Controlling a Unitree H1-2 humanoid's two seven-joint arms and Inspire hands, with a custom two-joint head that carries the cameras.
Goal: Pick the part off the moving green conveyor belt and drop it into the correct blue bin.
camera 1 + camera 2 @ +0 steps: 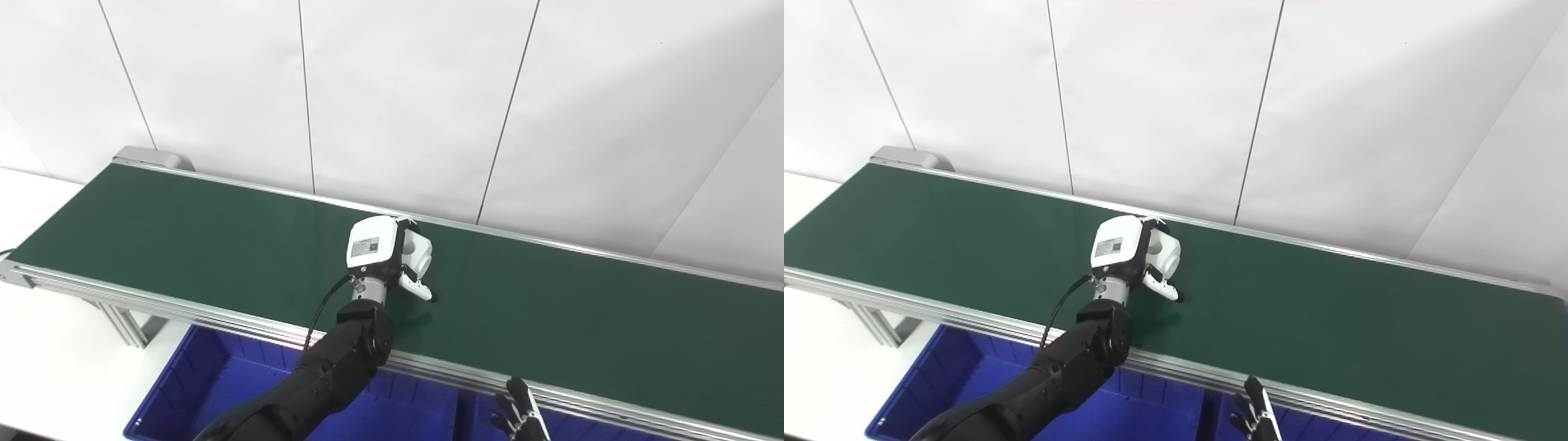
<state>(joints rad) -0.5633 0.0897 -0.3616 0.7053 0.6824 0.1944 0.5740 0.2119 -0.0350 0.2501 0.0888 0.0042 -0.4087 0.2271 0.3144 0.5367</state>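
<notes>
In the left eye view, the left hand (392,251) is over the middle of the green conveyor belt (551,306), with its white back turned to the camera. Its fingers (411,228) curl around a white part (419,252), which looks rounded with a hollow in it, and the thumb (418,288) points down and to the right under the part, with its dark tip touching or just above the belt. So this hand is pinching the white part. Whether the part is lifted from the belt or rests on it, I cannot tell. Below the hand, on the near side of the belt's metal rail, there is a blue bin (202,380), and a second blue bin (588,425) is just beside it to the right. The right hand (520,413) shows only its dark fingertips at the bottom edge; whether it is spread or closed, I cannot tell.

In the right eye view, the left hand (1138,248) holds the white part (1168,254) in the same way, with fingers over it and the thumb under it. The belt (1335,318) runs far to both sides of the hand. The white tabletop (821,355) is seen far to the left of the hand, under the belt's end. The right hand (1254,416) is low, near the rail.
</notes>
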